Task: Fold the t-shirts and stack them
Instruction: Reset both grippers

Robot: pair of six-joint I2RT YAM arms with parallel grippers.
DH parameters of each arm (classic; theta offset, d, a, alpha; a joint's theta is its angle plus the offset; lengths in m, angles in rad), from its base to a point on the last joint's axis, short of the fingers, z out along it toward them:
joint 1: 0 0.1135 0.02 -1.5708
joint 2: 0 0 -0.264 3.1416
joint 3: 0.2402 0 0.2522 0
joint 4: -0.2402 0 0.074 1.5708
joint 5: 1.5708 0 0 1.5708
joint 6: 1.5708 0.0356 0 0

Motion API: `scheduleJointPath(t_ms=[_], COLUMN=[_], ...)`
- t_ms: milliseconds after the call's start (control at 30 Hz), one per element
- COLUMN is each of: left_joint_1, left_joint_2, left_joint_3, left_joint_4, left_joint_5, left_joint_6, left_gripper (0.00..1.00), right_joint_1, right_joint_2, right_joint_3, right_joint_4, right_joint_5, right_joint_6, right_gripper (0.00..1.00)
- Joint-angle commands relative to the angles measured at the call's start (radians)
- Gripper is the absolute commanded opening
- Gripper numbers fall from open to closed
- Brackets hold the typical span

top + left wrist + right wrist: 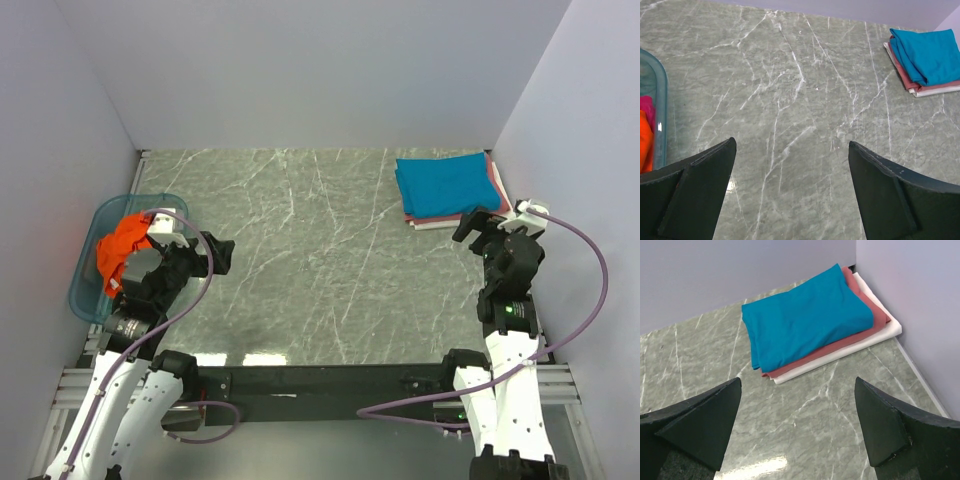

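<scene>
Three folded cloths are lying in one stack at the far right corner of the table (pixel 320 260), close to both walls. On top the teal blue t-shirt (pixel 805 320) is lying flat. Under it the dusty red t-shirt (pixel 880 317) is showing along the edges, and at the bottom a white cloth (pixel 890 331) is sticking out a little. The bright orange t-shirt (pixel 120 248) is not folded. It is sitting crumpled inside the translucent blue tub (pixel 85 300) at the left edge of the table, well apart from the stack. In the left wrist view a bit of pink cloth (pixel 645 107) is showing just above the orange one in the tub; what it is I cannot tell.

The left pincer (pixel 791 144) is hanging over the bare table just beside the tub. Its jaws are standing wide apart and are holding nothing, and it is pointing across the table toward the stack. The right pincer (pixel 797 381) is hovering just in front of the stack, on the near side of it, also with jaws spread fully and nothing between them. Neither pincer is touching any cloth.
</scene>
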Motion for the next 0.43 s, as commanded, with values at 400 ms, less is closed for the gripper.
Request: scheduleJointPath(t_ms=[400], left_joint_1=[0.004], left_joint_2=[0.002], left_joint_3=[-0.004], left_joint_4=[0.029], left_joint_5=[0.013], left_joint_6=[0.025], left_gripper=[0.99], right_joint_1=[-0.021], right_joint_2=[-0.003], right_joint_3=[-0.008], right_joint_4=[0.030], right_joint_5=[-0.047], right_joint_6=[-0.022], right_gripper=[1.00])
